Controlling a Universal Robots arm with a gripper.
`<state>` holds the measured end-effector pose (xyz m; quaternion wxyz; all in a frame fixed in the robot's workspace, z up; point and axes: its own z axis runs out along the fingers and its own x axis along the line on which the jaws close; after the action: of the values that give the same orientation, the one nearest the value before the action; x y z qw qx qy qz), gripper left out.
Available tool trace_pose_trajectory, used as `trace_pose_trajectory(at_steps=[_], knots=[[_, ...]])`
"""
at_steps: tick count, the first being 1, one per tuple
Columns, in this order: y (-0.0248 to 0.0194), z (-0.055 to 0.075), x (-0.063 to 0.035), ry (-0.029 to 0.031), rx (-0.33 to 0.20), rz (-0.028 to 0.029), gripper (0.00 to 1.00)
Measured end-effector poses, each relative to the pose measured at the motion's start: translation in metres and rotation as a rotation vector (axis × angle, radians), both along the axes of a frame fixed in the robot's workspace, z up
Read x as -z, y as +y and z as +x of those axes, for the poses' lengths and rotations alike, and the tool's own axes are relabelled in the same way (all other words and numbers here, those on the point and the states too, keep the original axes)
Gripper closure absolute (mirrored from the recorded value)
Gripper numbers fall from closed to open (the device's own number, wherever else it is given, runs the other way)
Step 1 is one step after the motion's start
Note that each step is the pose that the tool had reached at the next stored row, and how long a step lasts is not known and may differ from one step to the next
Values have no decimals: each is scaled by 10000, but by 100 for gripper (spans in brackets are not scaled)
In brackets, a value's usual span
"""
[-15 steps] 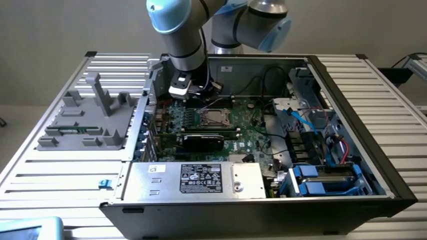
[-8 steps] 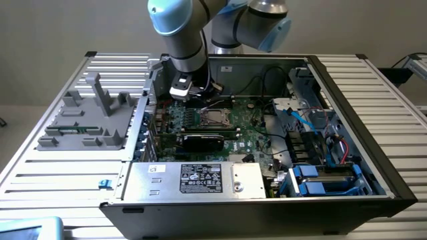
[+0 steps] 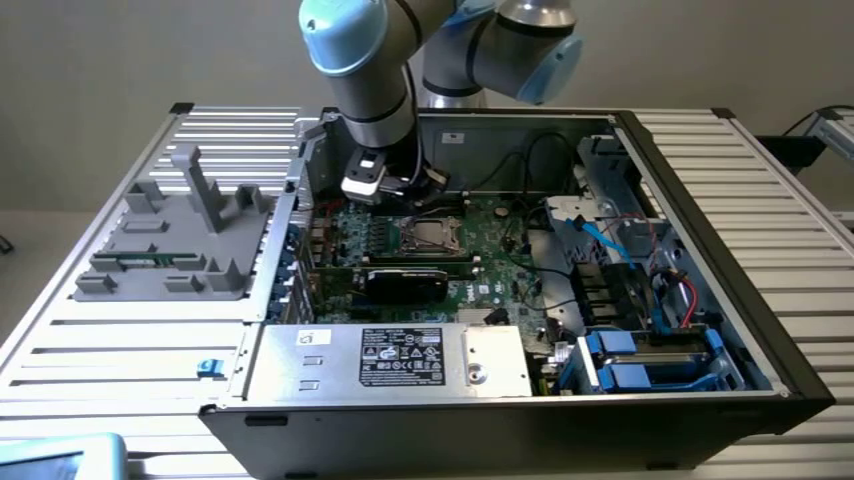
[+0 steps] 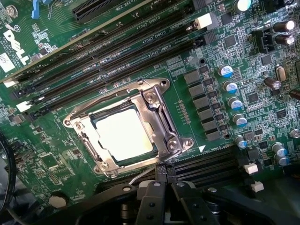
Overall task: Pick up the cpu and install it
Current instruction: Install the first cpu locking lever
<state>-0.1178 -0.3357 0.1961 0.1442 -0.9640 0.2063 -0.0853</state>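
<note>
Cpu (image 4: 124,136) sits flat in socket frame (image 4: 159,110) on mobo. Gripper (image 4: 161,183) jaws together, empty, just beside frame edge. IMO: keep tips off chip, go slow, mind capacitors (image 4: 229,86) nearby.

We find the room straight above the cpu (image 4: 125,136) open, though the socket frame (image 4: 157,112) rims it on every side. The pincer (image 4: 163,177), fingers pressed together, hangs just beside that frame. Low memory slots (image 4: 117,51) lie along one side of the socket, and a row of upright capacitors (image 4: 233,101) stands along another. In the exterior view the case (image 3: 694,200) walls hem the board in; a black card (image 3: 407,280) lies just on the camera side of the socket, cables (image 3: 594,235) crowd the exterior view's right, and the arm (image 3: 380,90) takes the space over the rear wall. Outside the case, the surface (image 3: 134,340) gives flat room around a grey tray (image 3: 174,240)
</note>
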Motion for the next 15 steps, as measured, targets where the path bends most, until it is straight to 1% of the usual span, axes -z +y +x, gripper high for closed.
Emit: trace_pose_trajectory(at_steps=[15], knots=[[1, 28, 44, -2, 166, 0, 89]])
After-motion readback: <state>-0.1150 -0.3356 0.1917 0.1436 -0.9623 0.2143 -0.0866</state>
